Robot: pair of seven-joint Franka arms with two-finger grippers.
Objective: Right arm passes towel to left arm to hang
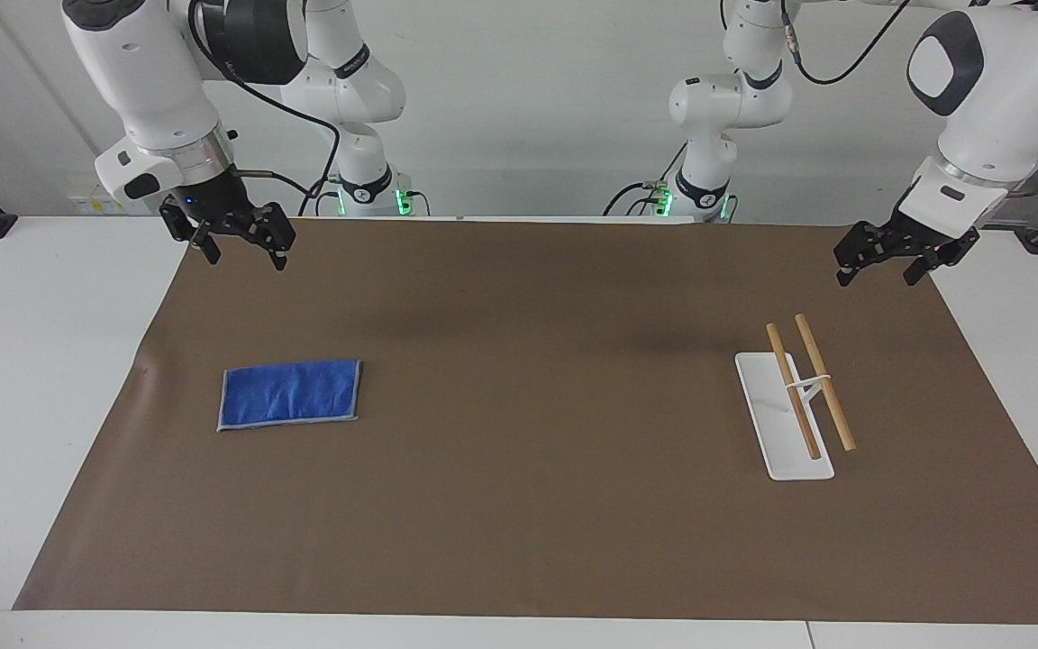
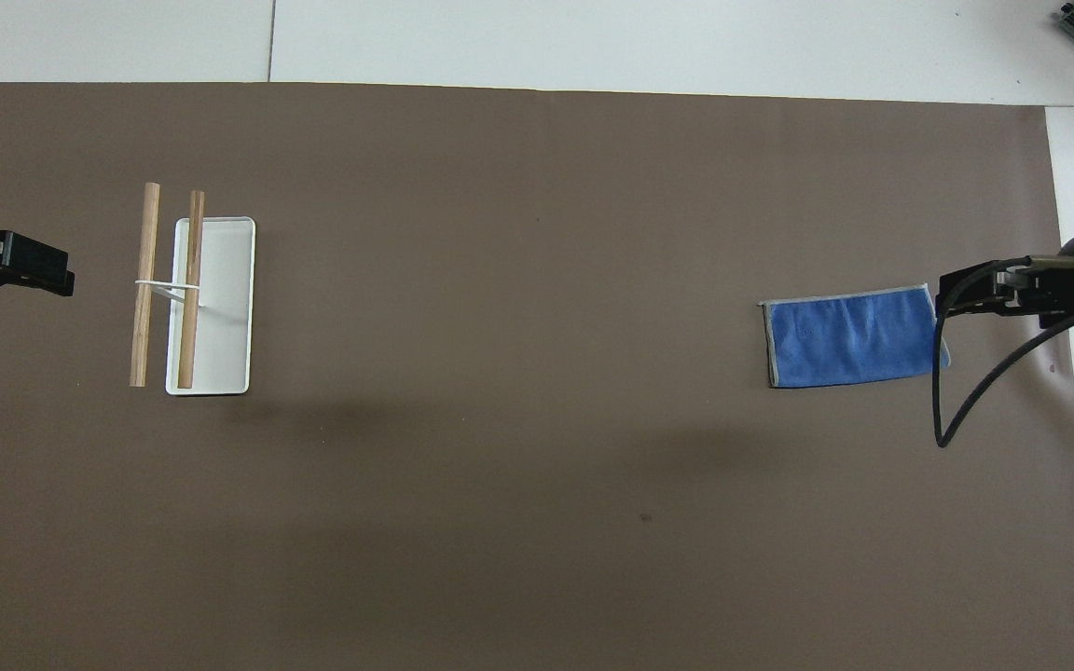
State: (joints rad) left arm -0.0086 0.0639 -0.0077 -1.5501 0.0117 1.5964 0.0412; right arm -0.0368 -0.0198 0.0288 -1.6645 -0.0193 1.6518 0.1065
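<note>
The small bright-blue rectangular cloth towel with its thin grey edging lies flat on the brown paper mat, toward the right arm's end of the table. Its long axis runs along the table's length, from one arm's end toward the other. That puts it squarely in the right arm's territory. The right arm's black two-finger gripper hangs in the air with its jaws spread wide and nothing between them. The towel sits farther from the robots than the spot under those jaws, so by my reckoning the reach goes forward and down. In the overhead view that gripper shows at the towel's short edge.

Well apart, toward the left arm's end, stands the white rack with two wooden rails on its flat white base. The left arm's black gripper waits in the air nearer that end, jaws parted and empty. The towel is far closer to the right gripper, so the pickup looks like its job.
</note>
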